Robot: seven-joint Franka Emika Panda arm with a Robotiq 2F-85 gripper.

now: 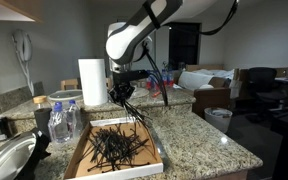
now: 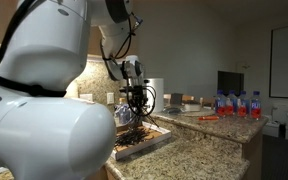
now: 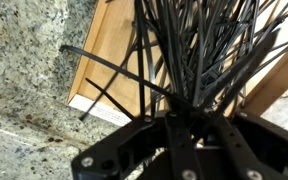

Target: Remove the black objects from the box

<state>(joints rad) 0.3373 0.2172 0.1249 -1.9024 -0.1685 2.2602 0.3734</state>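
Note:
A shallow cardboard box (image 1: pixel 80 158) lies on the granite counter and holds a pile of thin black zip ties (image 1: pixel 112 146). It also shows in an exterior view (image 2: pixel 156 142). My gripper (image 1: pixel 122 97) hangs above the far end of the box, shut on a bunch of the black ties (image 1: pixel 136 113) that splay out below it. In the wrist view the fingers (image 3: pixel 181 120) pinch the bunch of black ties (image 3: pixel 199 50) over the box's light floor (image 3: pixel 114 45).
A paper towel roll (image 1: pixel 92 82) stands behind the box. Water bottles (image 1: pixel 62 120) and a metal bowl (image 1: pixel 6 160) sit beside the box. Several bottles (image 2: pixel 236 104) stand on a far counter. The granite counter (image 1: pixel 199 135) extends beside the box.

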